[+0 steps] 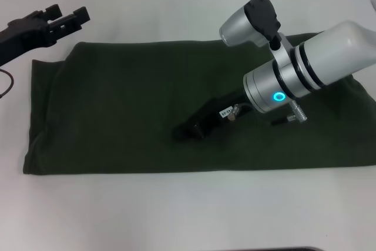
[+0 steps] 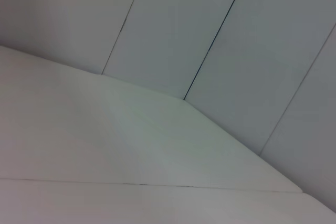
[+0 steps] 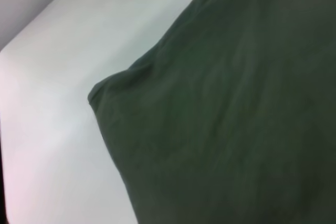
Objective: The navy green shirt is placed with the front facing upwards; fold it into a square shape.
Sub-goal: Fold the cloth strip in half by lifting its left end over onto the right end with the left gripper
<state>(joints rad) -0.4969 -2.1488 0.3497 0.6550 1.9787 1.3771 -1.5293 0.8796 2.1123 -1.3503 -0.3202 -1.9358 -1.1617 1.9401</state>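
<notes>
Notably, right claw (image 1: 183, 132): low over the middle of the navy green shirt (image 1: 129, 110), tips at or just above the cloth; whether its fingers are parted or shut cannot be told, nor whether it touches.
Left claw (image 1: 73, 17): raised near the shirt's far left corner, clear of the cloth, fingers parted, holding nothing.
Risk, snagging: a claw this close to the top layer could drag it sideways and skew the edges.
Risk, double pick: the layers lie flush, so a pinch in mid-panel would likely gather more than one and bunch the fold.
Risk, one-handed lift: with the left claw off the cloth, a pull from the centre would probably pucker the band.
Shirt, form: a wide band already folded, plain dark olive face up, no lettering showing.
Shirt, edges: near edge straight; left corner rounded and slightly rumpled.
Shirt, position: flat across the white worktop (image 1: 188, 216), its right end running under the right arm.
</notes>
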